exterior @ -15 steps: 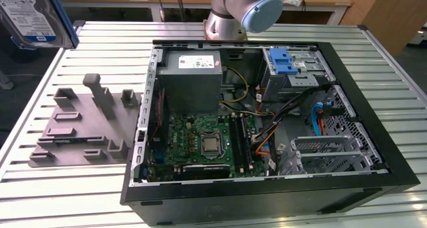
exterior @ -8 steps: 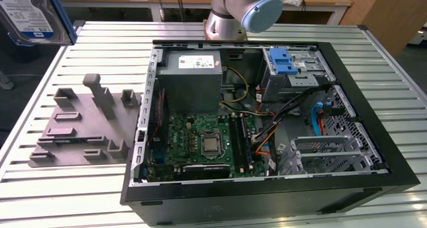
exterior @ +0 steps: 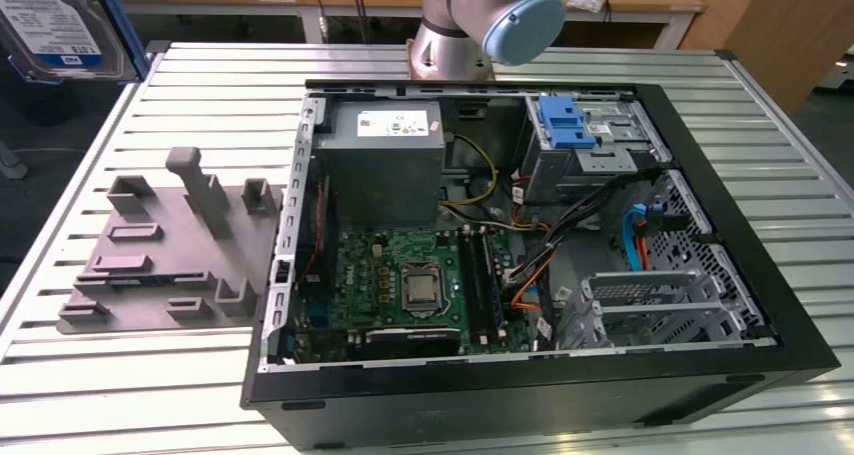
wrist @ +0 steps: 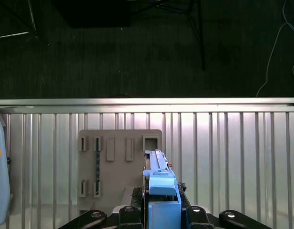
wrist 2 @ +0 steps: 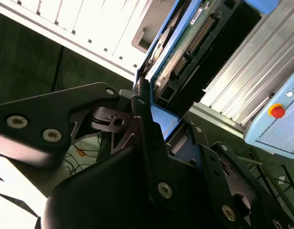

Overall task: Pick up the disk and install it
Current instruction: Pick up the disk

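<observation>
**Disk clamped in the gripper, well apart from the open case**

The disk [wrist: 161, 188] stands on edge between the gripper's fingers. One blue side rail faces the camera in the first wrist view. In the second wrist view the disk [wrist 2: 185, 52] shows its green circuit board and dark connector, reaching out past the fingertips. The gripper [wrist 2: 156, 117] is pressed together on it, with a black finger [wrist 2: 147, 138] flat against the blue rail and the linkage folded in on either side. The gripper [wrist: 163, 212] pinches the near end of the disk in the first wrist view as well.

Beyond the gripper, past the far end of the disk, a grey fixture plate [wrist: 118, 157] with slots lies on the slatted metal table [wrist: 232, 157], not touching the disk.

The exterior view has the disk [exterior: 60, 25] at its upper left, with the white-and-blue label toward the camera. It is well apart from the open computer case [exterior: 747, 305]. Inside the case are a grey power supply box [exterior: 380, 165], a green motherboard [exterior: 400, 275] and a drive cage with a blue latch [exterior: 567, 125]. The arm [exterior: 474, 20] rises behind the case.
</observation>
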{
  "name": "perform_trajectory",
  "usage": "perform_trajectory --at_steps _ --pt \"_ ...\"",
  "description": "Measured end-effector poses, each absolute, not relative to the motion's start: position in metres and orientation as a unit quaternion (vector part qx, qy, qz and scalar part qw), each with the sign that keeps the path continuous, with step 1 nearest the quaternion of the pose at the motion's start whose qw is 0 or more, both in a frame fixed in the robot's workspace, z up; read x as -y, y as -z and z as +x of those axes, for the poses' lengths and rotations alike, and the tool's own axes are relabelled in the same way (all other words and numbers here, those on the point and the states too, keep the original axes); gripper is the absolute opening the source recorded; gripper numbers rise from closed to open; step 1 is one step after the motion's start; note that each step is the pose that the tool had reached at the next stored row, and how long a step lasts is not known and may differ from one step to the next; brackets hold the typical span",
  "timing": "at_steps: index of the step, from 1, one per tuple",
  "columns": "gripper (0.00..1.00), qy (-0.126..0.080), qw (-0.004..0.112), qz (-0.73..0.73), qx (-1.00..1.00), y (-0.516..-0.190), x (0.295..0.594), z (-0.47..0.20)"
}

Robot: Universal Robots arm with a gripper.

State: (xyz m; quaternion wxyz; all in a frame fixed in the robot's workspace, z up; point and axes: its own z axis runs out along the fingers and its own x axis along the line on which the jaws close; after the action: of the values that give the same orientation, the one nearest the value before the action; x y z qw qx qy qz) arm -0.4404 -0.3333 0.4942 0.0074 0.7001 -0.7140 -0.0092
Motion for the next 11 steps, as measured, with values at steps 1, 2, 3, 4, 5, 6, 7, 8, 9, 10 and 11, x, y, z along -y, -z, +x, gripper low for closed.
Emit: perform_trajectory --at_steps 1,2,3,4,5,6,7,8,9,10,11 --pt "0.36 0.009 0.007 0.7 0.714 -0.496 0.333 -0.44" --pt "0.36 0.009 0.007 0.7 0.714 -0.497 0.333 -0.44" --pt "0.36 0.009 0.007 0.7 0.714 -0.499 0.333 -0.44" --pt "0.36 0.009 0.007 0.7 0.714 -0.5 0.333 -0.44" --pt "0.36 0.009 0.007 0.7 0.714 -0.502 0.333 -0.44" --pt "0.36 0.009 0.007 0.7 0.714 -0.503 0.333 -0.44" --pt "0.36 0.009 0.007 0.7 0.714 -0.505 0.333 -0.44" --pt "0.36 0.009 0.007 0.7 0.714 -0.505 0.333 -0.44" --pt "0.36 0.009 0.007 0.7 0.714 -0.506 0.333 -0.44" --pt "0.36 0.009 0.007 0.7 0.714 -0.506 0.333 -0.44" --pt "0.36 0.009 0.007 0.7 0.714 -0.506 0.333 -0.44"
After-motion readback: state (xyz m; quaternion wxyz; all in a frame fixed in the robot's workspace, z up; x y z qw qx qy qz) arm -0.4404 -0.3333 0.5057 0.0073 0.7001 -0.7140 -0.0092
